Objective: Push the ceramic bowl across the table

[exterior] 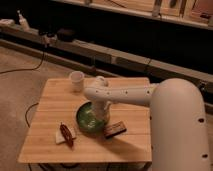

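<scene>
The green ceramic bowl (89, 119) sits near the middle of the light wooden table (50, 100), slightly toward the front. My white arm reaches in from the right, and the gripper (101, 116) hangs down at the bowl's right side, against or just inside its rim. The gripper hides the right part of the bowl.
A small white cup (76, 80) stands at the table's back left. A brown bar (114, 129) lies just right of the bowl. A reddish-brown item on a white napkin (66, 134) lies at the front left. Cables run on the floor to the left, and a dark shelf unit stands behind.
</scene>
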Tool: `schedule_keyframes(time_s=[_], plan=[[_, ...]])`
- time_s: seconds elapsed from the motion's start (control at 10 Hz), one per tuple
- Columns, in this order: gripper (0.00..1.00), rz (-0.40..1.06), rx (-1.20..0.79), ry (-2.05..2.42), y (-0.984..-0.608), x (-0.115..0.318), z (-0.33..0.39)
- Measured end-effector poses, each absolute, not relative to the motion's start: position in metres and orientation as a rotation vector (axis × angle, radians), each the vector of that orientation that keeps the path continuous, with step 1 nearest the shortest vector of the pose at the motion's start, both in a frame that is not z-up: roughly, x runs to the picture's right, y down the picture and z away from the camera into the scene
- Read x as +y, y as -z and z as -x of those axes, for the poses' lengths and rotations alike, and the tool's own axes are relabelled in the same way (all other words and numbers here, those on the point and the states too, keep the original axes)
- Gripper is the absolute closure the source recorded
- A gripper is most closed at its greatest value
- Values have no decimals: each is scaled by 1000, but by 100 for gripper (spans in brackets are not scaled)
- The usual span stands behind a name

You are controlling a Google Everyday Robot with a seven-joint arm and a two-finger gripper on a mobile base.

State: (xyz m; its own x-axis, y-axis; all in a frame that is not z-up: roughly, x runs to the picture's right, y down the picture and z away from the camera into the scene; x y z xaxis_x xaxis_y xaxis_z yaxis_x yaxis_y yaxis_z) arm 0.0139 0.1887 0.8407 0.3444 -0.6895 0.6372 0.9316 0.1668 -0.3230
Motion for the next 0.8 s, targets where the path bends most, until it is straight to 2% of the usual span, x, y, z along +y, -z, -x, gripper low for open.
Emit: schedule_keyframes(time_s=[0.5,0.8], plan=[[64,884,-309,1060,-793,237,-72],[64,897,-310,1004,-784,256,-76]])
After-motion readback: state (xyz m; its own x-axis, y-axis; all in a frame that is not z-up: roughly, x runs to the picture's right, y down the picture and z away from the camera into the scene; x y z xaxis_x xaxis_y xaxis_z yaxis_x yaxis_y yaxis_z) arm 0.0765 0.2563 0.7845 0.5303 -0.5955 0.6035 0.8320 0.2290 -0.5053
